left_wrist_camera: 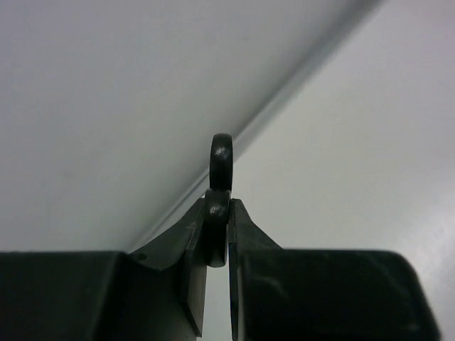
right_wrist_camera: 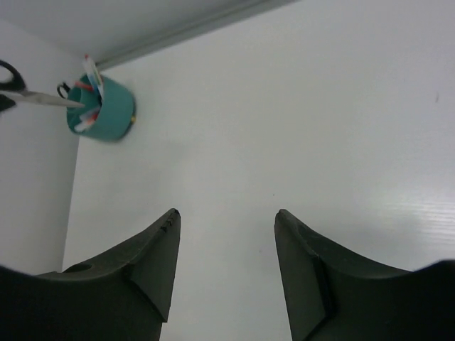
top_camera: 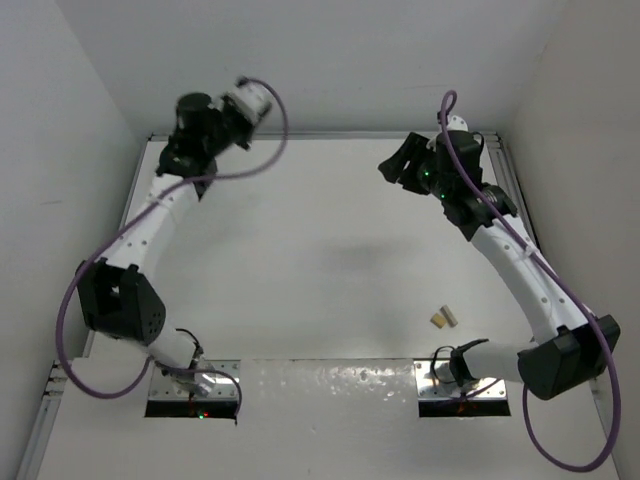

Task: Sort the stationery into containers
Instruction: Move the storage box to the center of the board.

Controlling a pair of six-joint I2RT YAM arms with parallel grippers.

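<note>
White table (top_camera: 330,250); scissors (right_wrist_camera: 35,96), black loops, silver blade

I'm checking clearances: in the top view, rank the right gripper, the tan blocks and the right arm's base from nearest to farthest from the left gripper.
1. right gripper, far side, right
2. tan blocks, on the table, near right
3. right arm's base, near edge, right

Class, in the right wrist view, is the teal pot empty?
No, the pot has pens sticking out of it.
</note>
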